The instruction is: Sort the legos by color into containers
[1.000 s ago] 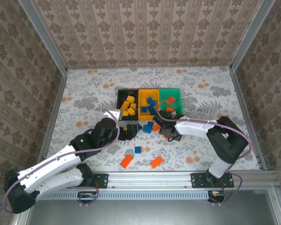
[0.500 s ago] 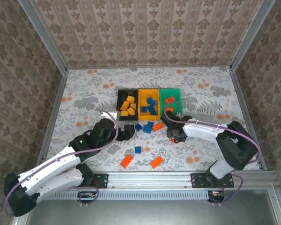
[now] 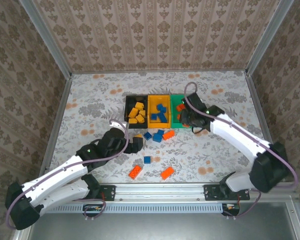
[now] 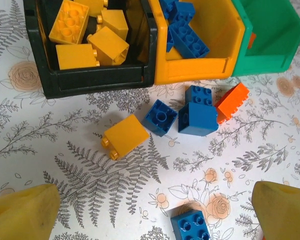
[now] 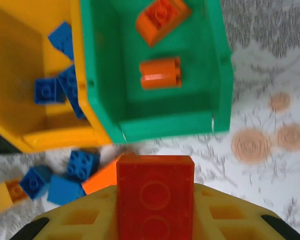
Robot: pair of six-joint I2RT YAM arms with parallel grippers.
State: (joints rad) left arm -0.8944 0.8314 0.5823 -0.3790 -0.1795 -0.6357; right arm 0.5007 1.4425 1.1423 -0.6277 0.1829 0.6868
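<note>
The right jaws are clenched on a small red-orange plastic brick (image 5: 155, 192), its long axis pointing at the green plastic bin (image 5: 165, 127) just ahead, seemingly short of the rim. The left jaws hang released, with a yellow-orange brick (image 4: 125, 136) ahead of them on the patterned bench (image 4: 65, 165)

**Count: 3 bins, bricks in 3 colours**

Bins: one black bin (image 4: 90, 82), one yellow-orange bin (image 4: 200, 70), one green bin (image 5: 155, 122).
Yellow bricks (image 4: 70, 20): five visible in the black bin, one loose on the table (image 4: 50, 150).
Blue bricks (image 4: 197, 119): four loose. In the yellow-orange bin they overlap – roughly four, exact count unclear.
Red-orange bricks (image 5: 160, 74): two in the green bin, three loose, plus one held brick (image 5: 155, 192) clamped in the right gripper (image 3: 190, 119) – six total.
</note>
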